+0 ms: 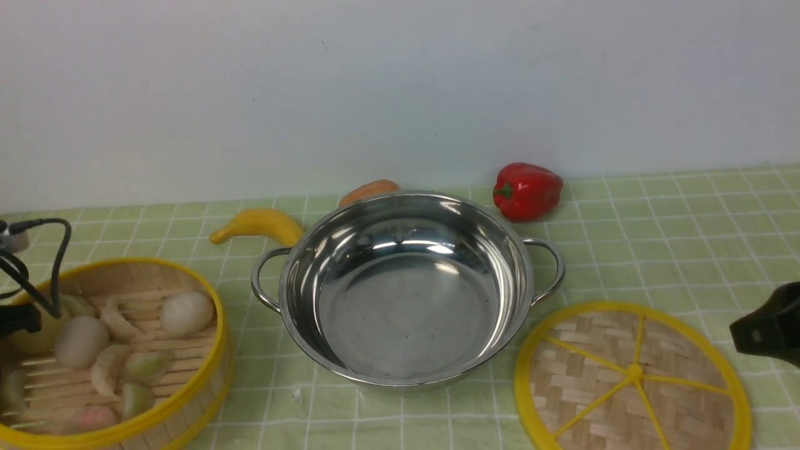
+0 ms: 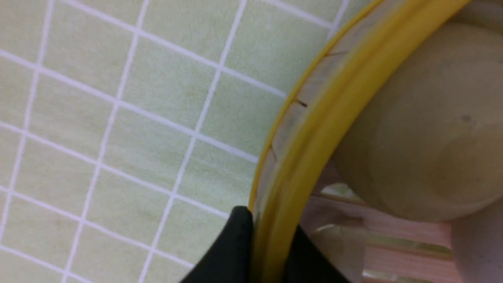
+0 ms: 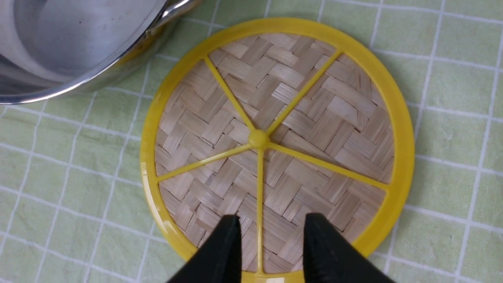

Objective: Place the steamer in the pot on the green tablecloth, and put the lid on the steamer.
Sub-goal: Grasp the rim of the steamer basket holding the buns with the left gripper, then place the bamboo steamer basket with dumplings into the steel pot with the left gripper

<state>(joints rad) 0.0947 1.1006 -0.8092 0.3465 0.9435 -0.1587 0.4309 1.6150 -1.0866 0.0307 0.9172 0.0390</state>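
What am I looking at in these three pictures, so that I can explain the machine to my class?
This is a two-armed robot. The wide picture looks forward from between its arms. The other two come from a camera on each wrist. On the light green checked tablecloth sit an empty shiny steel pot with two loop handles, a round bamboo steamer with a yellow rim holding pale dumplings and buns, a flat woven bamboo lid with yellow spokes, a yellow banana, a red bell pepper and an orange item half hidden behind the pot. The left end effector pinches the steamer's rim. The right end effector hangs open above the lid, holding nothing.
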